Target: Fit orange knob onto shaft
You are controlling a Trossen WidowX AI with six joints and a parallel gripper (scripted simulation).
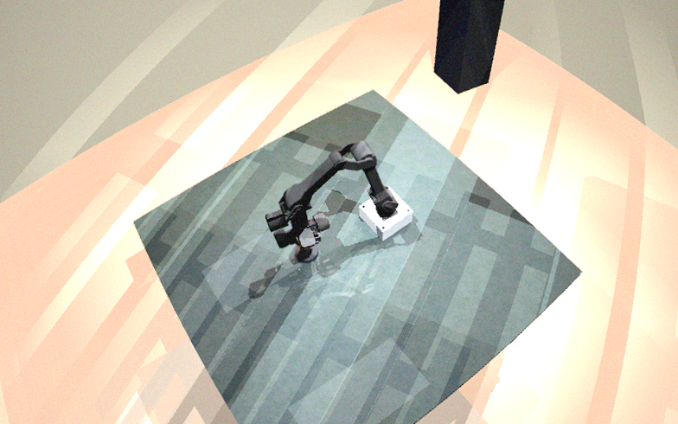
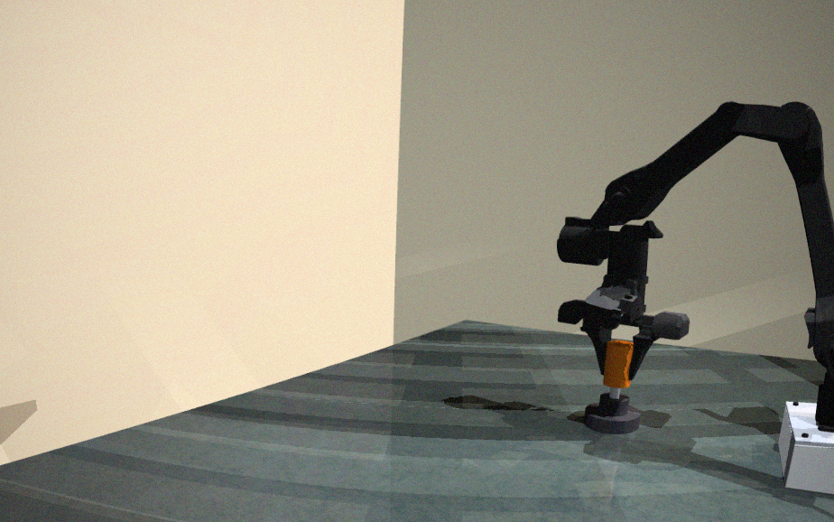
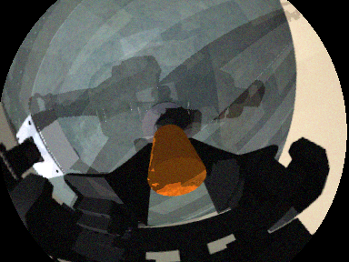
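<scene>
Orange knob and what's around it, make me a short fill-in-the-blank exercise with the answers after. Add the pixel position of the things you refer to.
The tool [image 2: 616, 372] [image 3: 170, 144] is shut on the ____ knob.
Below the knob [image 2: 617, 364] [image 3: 176, 164], a short stretch of silver ____ shows.
The pedestal [image 2: 612, 420] [image 3: 156, 119] under it is ____ in outline.
The arm's base box [image 1: 387, 228] [image 2: 811, 464] [image 3: 37, 152] is ____ in colour.

Missing words: orange; shaft; round; white.
</scene>
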